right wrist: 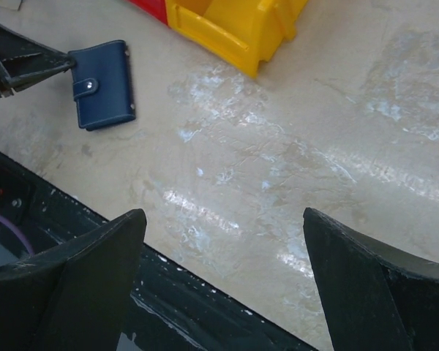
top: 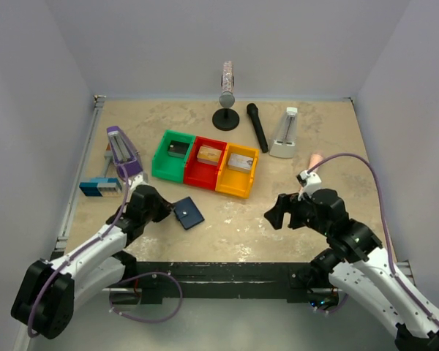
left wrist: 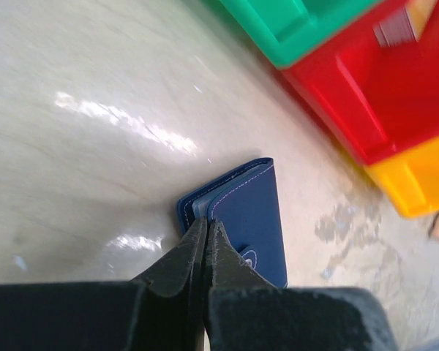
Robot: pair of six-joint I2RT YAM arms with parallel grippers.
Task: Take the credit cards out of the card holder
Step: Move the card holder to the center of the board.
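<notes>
At the left of the table [top: 293, 186], towards its near edge, the left gripper [left wrist: 205, 228] was seen with its fingers [left wrist: 179, 257] pressed fully together and their tips at the edge of the card holder [left wrist: 252, 219]. Whether a thin flap was nipped between them could not be told. Just right of that gripper, the card holder was found folded, nearer than the red bin [top: 201, 181]. Its snap tab [right wrist: 85, 86] appeared fastened, and no credit cards could be seen outside it. The step in hand was judged to be the opening of the holder, with nothing yet extracted. For the next move, the tab would need to be undone and the cover lifted while the holder was steadied. Farther right, well apart from it, the right gripper [right wrist: 221, 216] was held spread wide above the table, with nothing between its jaws.
</notes>
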